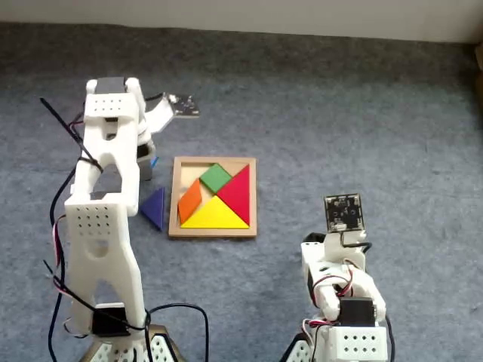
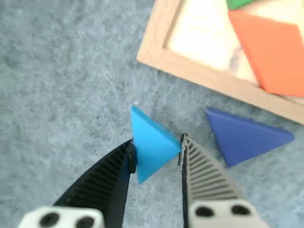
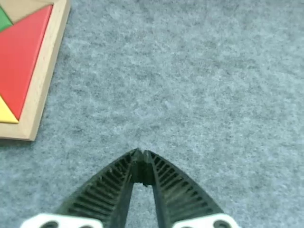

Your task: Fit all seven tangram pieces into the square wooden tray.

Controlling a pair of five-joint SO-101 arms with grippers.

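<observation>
Tray (image 1: pixel 213 233) at mid-table (image 1: pixel 362 113), holding four pieces: red triangle (image 1: pixel 238 192) at its right edge, yellow triangle (image 1: pixel 215 216) along its near edge, orange parallelogram (image 1: pixel 189 200) at left, green square (image 1: pixel 215 178) toward the far edge; dark blue triangle (image 1: pixel 155 206) lies just beside the tray's left edge; your left gripper (image 2: pixel 156 146) clamps a small light blue triangle (image 2: pixel 152 147) near it; your right gripper (image 3: pixel 141 156), jaws closed on nothing, sits off the tray's near right corner.

Four coloured pieces (image 1: pixel 215 215) sit in the wooden tray (image 1: pixel 213 234); dark blue triangle (image 1: pixel 154 207) lies just beside it; light blue triangle (image 2: pixel 152 149) gripped by left hand (image 2: pixel 157 146).
</observation>
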